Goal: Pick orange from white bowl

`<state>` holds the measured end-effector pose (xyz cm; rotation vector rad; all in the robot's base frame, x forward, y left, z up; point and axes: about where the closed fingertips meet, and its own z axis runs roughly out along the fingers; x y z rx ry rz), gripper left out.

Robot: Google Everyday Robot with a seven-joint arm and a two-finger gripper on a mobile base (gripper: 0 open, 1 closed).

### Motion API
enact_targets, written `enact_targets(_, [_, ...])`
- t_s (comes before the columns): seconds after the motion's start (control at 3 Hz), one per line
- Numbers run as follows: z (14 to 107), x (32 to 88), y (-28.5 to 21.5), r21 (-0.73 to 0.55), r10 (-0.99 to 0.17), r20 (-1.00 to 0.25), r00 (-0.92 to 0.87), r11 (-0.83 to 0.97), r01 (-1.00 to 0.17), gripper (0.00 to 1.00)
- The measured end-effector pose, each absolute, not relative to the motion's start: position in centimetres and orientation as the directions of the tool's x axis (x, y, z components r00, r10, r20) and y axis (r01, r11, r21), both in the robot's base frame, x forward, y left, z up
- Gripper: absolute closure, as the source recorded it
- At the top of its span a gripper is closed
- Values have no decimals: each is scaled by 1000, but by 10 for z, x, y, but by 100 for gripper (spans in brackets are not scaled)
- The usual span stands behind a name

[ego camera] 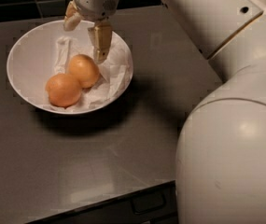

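- Looking at the gripper (83, 41), we find it hanging over the far half of the white bowl (16, 55); its two fingers stand apart and nothing is held between them
- One finger (101, 37) points down toward the crumpled paper lining (114, 73); its tip is just beside the orange (83, 70), on the fruit's far side; we cannot tell whether tip and peel touch
- The other finger (71, 18) sits higher and further back, near the bowl's far rim
- The orange is the paler of the two fruits and rests on the paper inside the bowl; from the gripper it lies just below the gap between the fingers and toward the camera's side of it; it is not yet between them
- The deeper-coloured fruit (63, 89) lies past the orange as seen from the gripper and touches it; it is the farther of the two from the fingers
- Being round, the orange has no long axis, so we judge that centring matters more than the angle of closing
- We judge that the coming move calls for a short shift toward the camera's side and downward, until the fingers straddle the orange
- The risk we see is a finger coming down where the two fruits meet and nudging the wrong one
- Only one arm (226, 148) is on the rig; its bulk looms over the dark table (100, 162), well apart from the bowl
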<state>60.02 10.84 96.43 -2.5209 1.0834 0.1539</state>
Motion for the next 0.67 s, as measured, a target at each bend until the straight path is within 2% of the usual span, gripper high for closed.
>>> enact_targets(0.33, [952, 599, 108, -286, -668, -277, 691, -629, -723, 39])
enact_targets(0.67, [940, 601, 112, -266, -655, -301, 693, -640, -721, 38])
